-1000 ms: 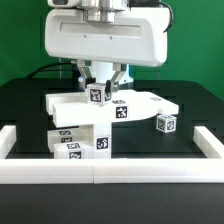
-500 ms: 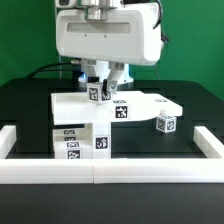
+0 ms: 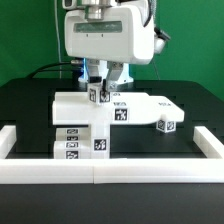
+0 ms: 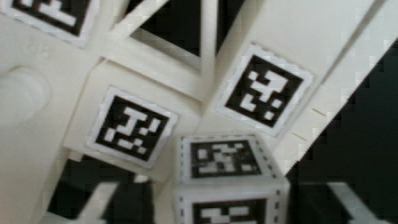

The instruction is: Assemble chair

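Note:
The chair (image 3: 108, 108) is a partly joined group of matte white tagged parts: a flat slab lying across stacked blocks (image 3: 82, 140) at the exterior view's left. A small tagged block (image 3: 100, 94) stands upright on the slab's front edge. My gripper (image 3: 101, 86) hangs straight over it, one finger on each side. In the wrist view this block (image 4: 224, 186) sits between the dark fingers (image 4: 111, 196), with a narrow gap on both sides, so the jaws stand slightly open around it. Behind it show the slab's tags (image 4: 263, 84). A loose tagged cube (image 3: 165, 125) lies at the exterior view's right.
A plain white border rail (image 3: 110, 171) runs along the front of the black table, with side pieces at the left (image 3: 10, 140) and right (image 3: 208, 140). The robot's large white body (image 3: 108, 38) hangs above the chair parts.
The robot body has stayed over the same spot at the same height. The jaws have parted a little from the small block, which stays on the slab.

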Motion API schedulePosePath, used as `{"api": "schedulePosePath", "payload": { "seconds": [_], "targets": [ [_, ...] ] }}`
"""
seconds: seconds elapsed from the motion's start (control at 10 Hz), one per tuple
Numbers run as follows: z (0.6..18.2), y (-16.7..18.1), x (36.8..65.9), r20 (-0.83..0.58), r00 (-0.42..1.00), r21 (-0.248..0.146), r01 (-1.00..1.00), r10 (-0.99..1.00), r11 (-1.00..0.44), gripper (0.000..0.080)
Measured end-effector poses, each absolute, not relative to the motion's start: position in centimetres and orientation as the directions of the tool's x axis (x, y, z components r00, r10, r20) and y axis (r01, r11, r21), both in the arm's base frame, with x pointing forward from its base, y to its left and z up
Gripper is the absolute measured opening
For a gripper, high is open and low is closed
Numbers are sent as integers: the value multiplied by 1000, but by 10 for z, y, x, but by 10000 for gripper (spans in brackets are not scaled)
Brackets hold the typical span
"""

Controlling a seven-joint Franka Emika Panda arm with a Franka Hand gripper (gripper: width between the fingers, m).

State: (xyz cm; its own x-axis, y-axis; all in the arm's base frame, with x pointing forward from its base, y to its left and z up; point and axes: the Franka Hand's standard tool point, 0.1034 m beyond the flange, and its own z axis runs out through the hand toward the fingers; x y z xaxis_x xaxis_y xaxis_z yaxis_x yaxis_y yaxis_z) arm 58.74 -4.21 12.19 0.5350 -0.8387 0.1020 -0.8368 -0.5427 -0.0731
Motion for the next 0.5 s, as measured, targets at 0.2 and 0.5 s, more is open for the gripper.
{"api": "schedulePosePath", "payload": {
  "seconds": [0.2,0.5],
  "targets": [
    [121,-40,587,108,584,-66,-803,-804,-592,616],
    [118,-38,586,148,801,-36,-581,-580,-813,648]
  ]
}}
